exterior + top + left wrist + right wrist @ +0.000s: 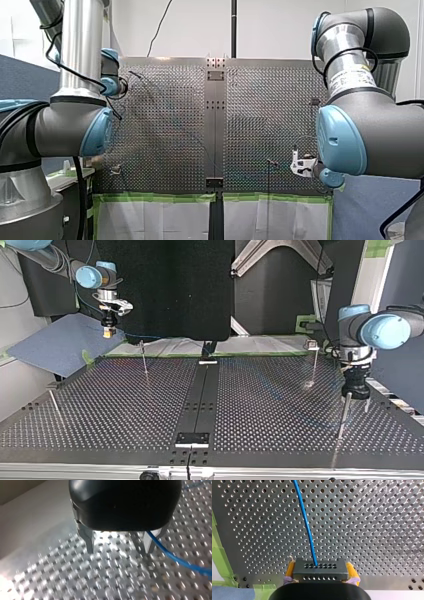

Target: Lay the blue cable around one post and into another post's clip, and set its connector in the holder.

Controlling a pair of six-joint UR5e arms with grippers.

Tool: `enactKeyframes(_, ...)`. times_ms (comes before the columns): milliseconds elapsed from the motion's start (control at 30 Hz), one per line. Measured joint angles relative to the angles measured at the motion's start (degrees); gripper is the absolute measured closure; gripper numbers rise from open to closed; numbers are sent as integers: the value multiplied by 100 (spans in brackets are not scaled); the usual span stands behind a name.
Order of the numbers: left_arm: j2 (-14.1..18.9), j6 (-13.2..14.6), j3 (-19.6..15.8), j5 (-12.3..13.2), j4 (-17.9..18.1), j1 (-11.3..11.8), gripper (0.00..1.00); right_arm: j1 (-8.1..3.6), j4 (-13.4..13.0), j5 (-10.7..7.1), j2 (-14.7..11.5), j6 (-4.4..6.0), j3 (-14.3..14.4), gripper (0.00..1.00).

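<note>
Right-arm end effector [320, 570] is clamping its yellow pads on both sides of the dark grey connector [322, 574], holding it high above the perforated bench [374, 517]. The blue cable [305, 520] is coming out of the connector's top face and running straight ahead of this end effector in a gentle curve across the holes. Green tape [219, 555] is lining the bench edge off to one side of it.

Over to my left end effector [118, 545]: black body, metal fingers [88, 542] spread wide with only bench showing in the gap. The blue cable is passing right by one finger and trailing away to that side; whether it is touching the finger I cannot tell.

From across the bench, a thin post [343, 415] is standing just beside and below the left end effector, close enough to crowd it. Another post [144, 357] is rising near the right end effector, and a third [314, 362] is standing beyond the left one.
</note>
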Motion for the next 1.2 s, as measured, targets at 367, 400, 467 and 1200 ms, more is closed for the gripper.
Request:
enactKeyframes(367, 567, 39, -352, 417, -131, 122, 2, -1, 2, 0, -1, 0, -1, 100)
enactKeyframes(400, 612, 38, -389, 459, -136, 132, 2, 0, 3, 0, -1, 0, -2, 100)
enactKeyframes(467, 717, 26, -482, 539, -134, 162, 2, 0, 4, 0, -1, 0, -2, 100)
enactKeyframes(1200, 1796, 858, -535, 549, -988, 883, 2, -2, 8, -7, -1, 9, -18, 100)
